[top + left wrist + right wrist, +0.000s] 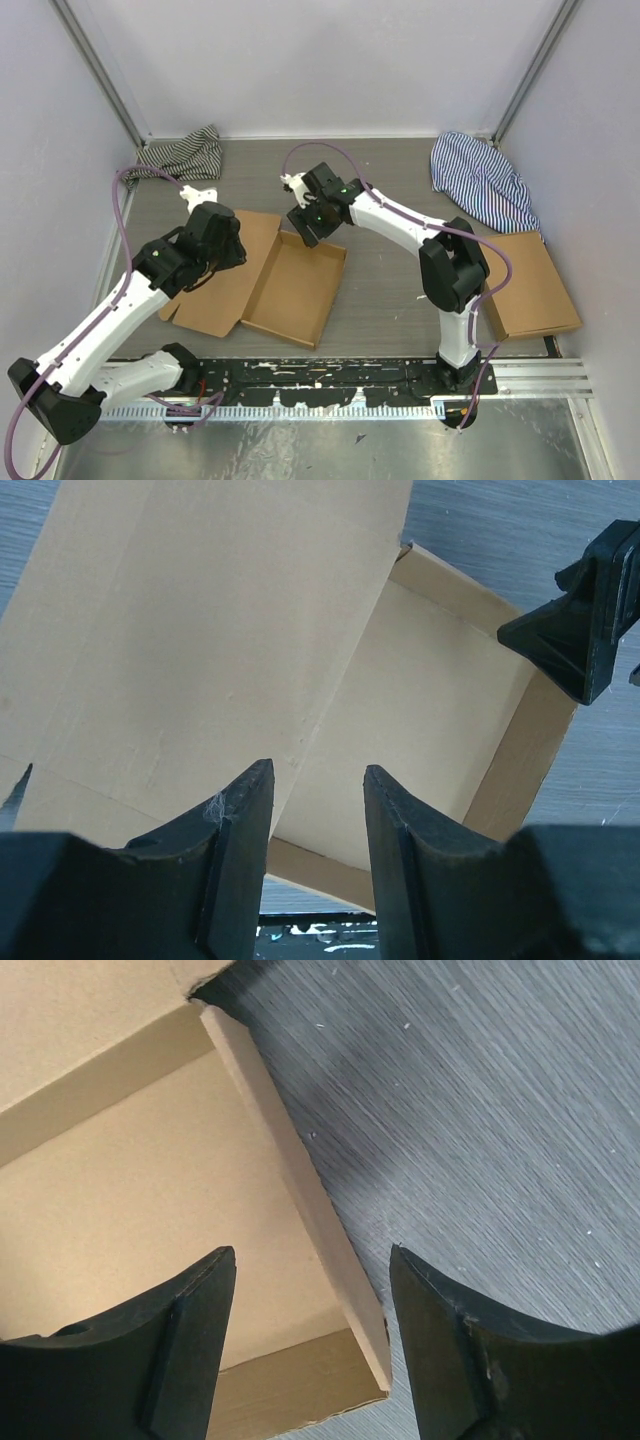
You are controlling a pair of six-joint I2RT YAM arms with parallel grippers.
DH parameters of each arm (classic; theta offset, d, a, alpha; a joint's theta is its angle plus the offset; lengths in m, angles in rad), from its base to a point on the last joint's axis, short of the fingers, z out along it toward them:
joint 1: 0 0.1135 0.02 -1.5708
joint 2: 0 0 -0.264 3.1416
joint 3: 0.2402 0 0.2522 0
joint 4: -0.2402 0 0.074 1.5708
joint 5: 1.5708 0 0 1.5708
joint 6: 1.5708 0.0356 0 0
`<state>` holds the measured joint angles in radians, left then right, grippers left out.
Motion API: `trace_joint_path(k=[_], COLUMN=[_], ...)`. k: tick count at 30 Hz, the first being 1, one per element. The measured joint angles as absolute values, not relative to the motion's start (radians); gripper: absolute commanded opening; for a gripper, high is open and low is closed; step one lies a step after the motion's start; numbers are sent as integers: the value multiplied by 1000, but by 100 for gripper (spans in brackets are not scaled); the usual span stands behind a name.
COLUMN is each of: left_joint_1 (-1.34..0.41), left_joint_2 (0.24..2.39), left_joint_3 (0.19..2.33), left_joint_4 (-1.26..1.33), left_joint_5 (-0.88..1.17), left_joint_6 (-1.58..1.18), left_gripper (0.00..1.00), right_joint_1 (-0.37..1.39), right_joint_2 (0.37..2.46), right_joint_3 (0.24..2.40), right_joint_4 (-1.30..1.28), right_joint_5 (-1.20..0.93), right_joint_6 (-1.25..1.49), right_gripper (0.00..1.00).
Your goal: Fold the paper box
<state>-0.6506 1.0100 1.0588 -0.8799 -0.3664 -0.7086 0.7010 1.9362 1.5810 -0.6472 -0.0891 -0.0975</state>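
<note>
Lying half-folded beneath two released tools

The box point(296, 290) rests on the tabletop point(390, 300), its shallow tray walls raised and its wide flap flat below the left tool point(316, 780). One tray wall runs under the gap of the right tool point(310, 1255). Both tools are spread open, gripping nothing.

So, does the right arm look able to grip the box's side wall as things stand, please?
Probably yes: the open right pincer hangs over the box, its side wall between the fingers, nothing blocking.
</note>
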Motion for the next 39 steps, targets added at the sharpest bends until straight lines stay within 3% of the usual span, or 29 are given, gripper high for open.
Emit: trace_joint_path(k=[9,14,16,18,26,35,36,39], left_joint_1=[-651,-651,-651,-651,-651,-572,-564,-529], left_joint_2=[1007,984,981,982,1064,1318,1339,1418], left_joint_3=[1051,1034,1030,1026,1028,1168,1180,1208], left_joint_4=[-871,-870,-865,-857,-812,-775,-769,-738], left_joint_5=[-352,-346,-339,-326,-299,-270,-267,-228], left_joint_6=[-708,-710,-713,-719,-737,-723,-719,-707], left_gripper=[49,50,51,51,53,54,55,58], right_joint_1=[700,700,700,697,664,660,661,661], right_joint_2=[2019,2086,2094,2089,1884,1552,1524,1469], right_joint_3=[1608,1608,1601,1587,1300,994,975,942], right_joint_4=[-600,-598,-596,-586,-505,-543,-550,-569], right_joint_5=[-149,-150,-139,-116,35,219,234,272], right_joint_6=[-97,-63,-44,-19,206,508,536,595], right_gripper=[49,22,5,1,1,1,4,48])
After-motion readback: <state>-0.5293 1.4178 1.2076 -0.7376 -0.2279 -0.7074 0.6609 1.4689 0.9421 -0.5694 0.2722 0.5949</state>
